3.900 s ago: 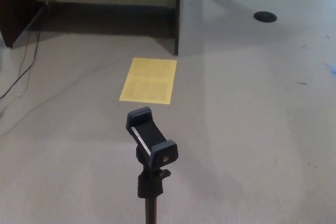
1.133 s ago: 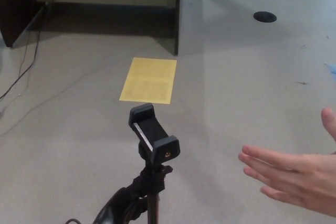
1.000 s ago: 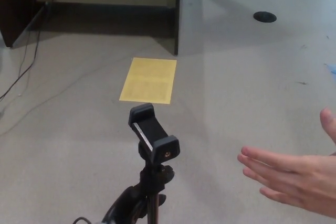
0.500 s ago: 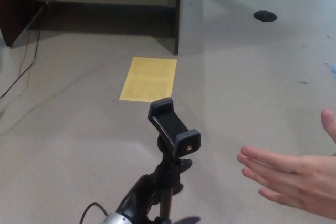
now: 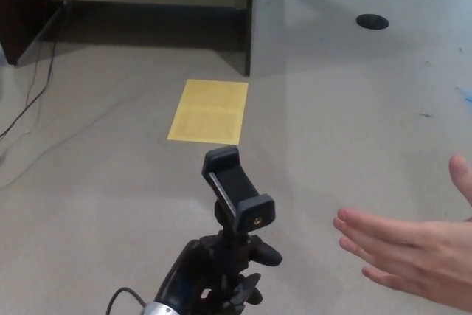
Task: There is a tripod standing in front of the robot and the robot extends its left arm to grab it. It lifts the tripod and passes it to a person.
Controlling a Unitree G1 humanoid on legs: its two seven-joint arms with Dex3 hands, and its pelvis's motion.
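The robot's left hand (image 5: 214, 274) is coming up from the bottom edge, left of centre, and its black fingers (image 5: 258, 252) are wrapping around the neck of the tripod (image 5: 237, 215) just below the phone clamp (image 5: 237, 189). The hand is gripping the stem, with one finger jutting out to the right of it and another curling beneath. The tripod's head is sitting directly above the hand, in the lower middle of the view, and its legs are lying outside the picture.

The phone clamp is running as a long black bar from upper left to lower right, its far jaw pointing toward the yellow sheet (image 5: 208, 111) lying on the floor (image 5: 96, 182) beyond it, its near end facing the camera. The stem below is standing roughly upright.

A person's hand (image 5: 409, 248) is reaching in from the right edge, palm open and fingers stretching leftward toward the tripod, near it but apart from it. The robot's right hand is not showing.
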